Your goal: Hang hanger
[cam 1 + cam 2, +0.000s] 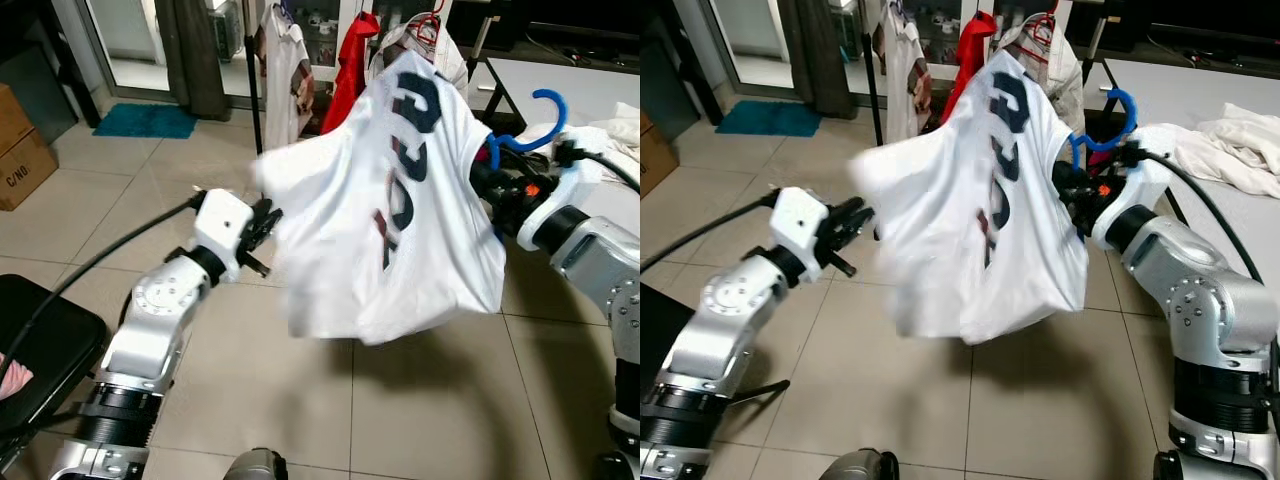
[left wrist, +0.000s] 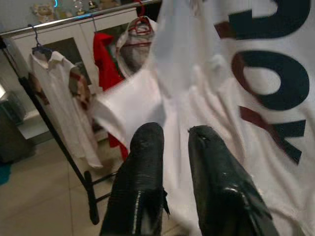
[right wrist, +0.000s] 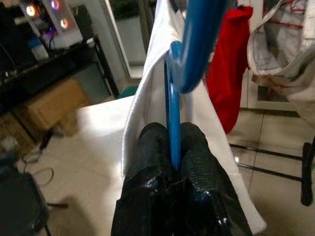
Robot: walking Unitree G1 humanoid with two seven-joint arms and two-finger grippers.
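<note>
A white T-shirt (image 1: 400,200) with dark lettering hangs on a blue hanger (image 1: 540,110), held up in front of me. My right gripper (image 3: 173,133) is shut on the hanger's blue stem just below the hook, at the shirt's collar (image 1: 1070,160). My left gripper (image 1: 265,228) is at the shirt's left sleeve edge, its fingers (image 2: 145,147) slightly open with no cloth between them. Behind the shirt stands the clothes rail (image 2: 74,17) with a red garment (image 1: 350,60) and white garments on hangers.
A white table (image 1: 560,85) with crumpled white cloth (image 1: 620,140) stands at the right. A cardboard box (image 1: 20,150) and a teal mat (image 1: 145,120) lie at the far left. A black seat (image 1: 40,340) is near my left side. Tiled floor lies below.
</note>
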